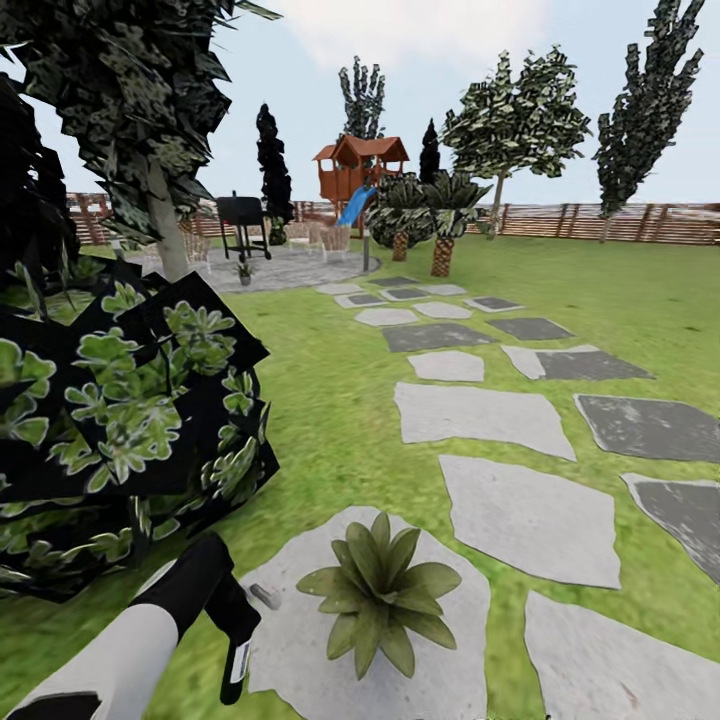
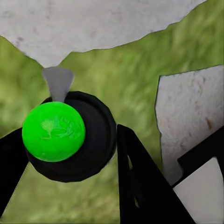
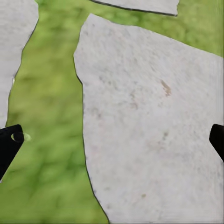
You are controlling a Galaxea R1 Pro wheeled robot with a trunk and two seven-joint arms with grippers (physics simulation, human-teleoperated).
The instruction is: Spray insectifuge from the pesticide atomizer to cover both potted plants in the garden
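Down at the low left of the head view the left gripper (image 1: 225, 608) hangs over the edge of a pale grey stepping stone (image 1: 300, 650). Through the left wrist camera, its black fingers (image 2: 140, 182) sit narrow on either side of the pesticide atomizer (image 2: 95, 140) — a dark round body seen end-on, a bright green ball (image 2: 53, 131) on top and a small grey nozzle (image 2: 58, 81) poking out over the grass. So the atomizer is in the left fingers, gripped.

Just beside it on that same stone stands the low potted plant with pointed green leaves (image 1: 380, 592). The big dark-leaved shrub with green-and-white markings (image 1: 120, 420) crowds in on the left.

The right gripper (image 3: 112, 140) has its black fingers (image 3: 8, 142) spread wide, holding nothing, above a pale stepping stone (image 3: 149, 126) and green lawn (image 3: 46, 140).

Further out — more grey stones (image 1: 480, 415), a round grey patio (image 1: 290, 268) and a brown slatted fence (image 1: 620, 222).
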